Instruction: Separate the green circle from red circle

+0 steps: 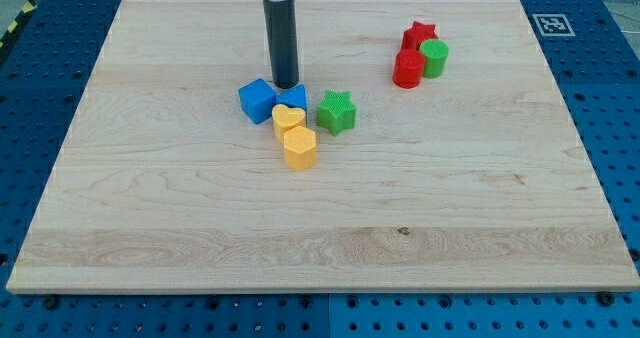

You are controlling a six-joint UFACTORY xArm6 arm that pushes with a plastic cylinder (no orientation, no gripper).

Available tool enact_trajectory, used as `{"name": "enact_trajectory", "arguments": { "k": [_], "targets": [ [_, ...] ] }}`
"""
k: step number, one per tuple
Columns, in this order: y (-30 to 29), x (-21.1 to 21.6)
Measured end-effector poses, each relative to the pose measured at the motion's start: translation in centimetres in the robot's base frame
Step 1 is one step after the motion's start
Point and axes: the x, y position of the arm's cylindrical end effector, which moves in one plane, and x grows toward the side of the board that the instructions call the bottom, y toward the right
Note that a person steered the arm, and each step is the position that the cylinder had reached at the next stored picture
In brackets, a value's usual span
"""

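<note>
The green circle (435,57) stands at the view's upper right, touching the red circle (408,68) on its left. A red star (420,34) sits just above them, touching both. My tip (286,84) is far to their left, at the top edge of a blue block (292,98) in the cluster at the board's middle.
The middle cluster holds a blue cube (257,100), a yellow heart (288,118), a yellow hexagon-like block (299,148) and a green star (336,111). The wooden board (320,228) lies on a blue perforated table. A marker tag (551,23) sits at the top right corner.
</note>
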Motion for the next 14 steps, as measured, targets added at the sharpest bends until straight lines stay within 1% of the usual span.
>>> {"name": "enact_trajectory", "arguments": {
  "k": [2,6,8,10,12,14],
  "targets": [
    [1.8,0.0],
    [2.3,-4.1],
    [4.1,-6.3],
    [6.4,-6.7],
    [10.6,-7.0],
    [11.9,-6.8]
  ]
}}
